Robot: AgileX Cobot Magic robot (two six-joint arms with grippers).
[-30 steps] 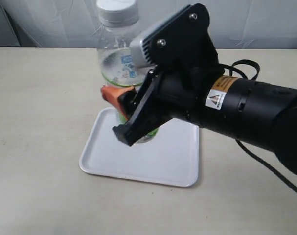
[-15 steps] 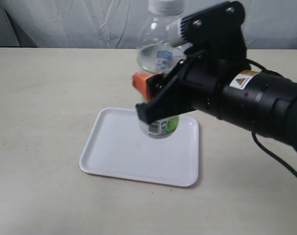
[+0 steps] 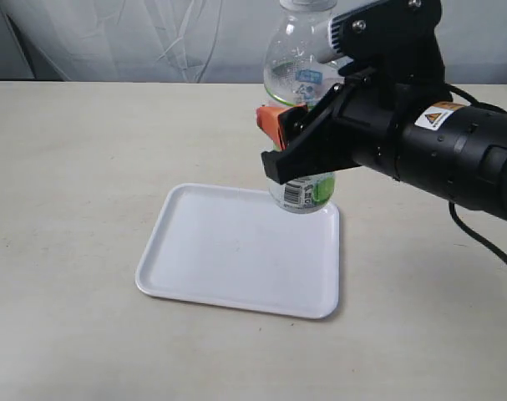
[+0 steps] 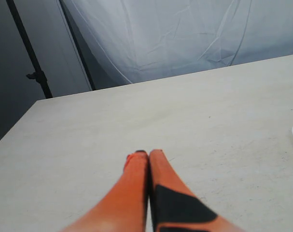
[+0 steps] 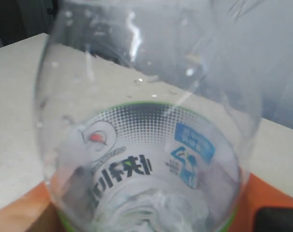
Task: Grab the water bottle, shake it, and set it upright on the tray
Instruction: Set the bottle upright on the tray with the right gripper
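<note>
Right gripper (image 3: 293, 149) jaws pinch the water bottle (image 3: 298, 73) at its label, upper centre of the exterior frame, over the tray (image 3: 224, 255) upper right corner. Barcode (image 3: 296, 194) visible; label print unreadable. Left gripper (image 4: 148, 155) jaws pressed together.

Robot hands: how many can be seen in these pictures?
2. The right hand holds the water bottle near the tray's far right corner; the left hand shows only in its wrist view, closed and empty, over the table.
</note>
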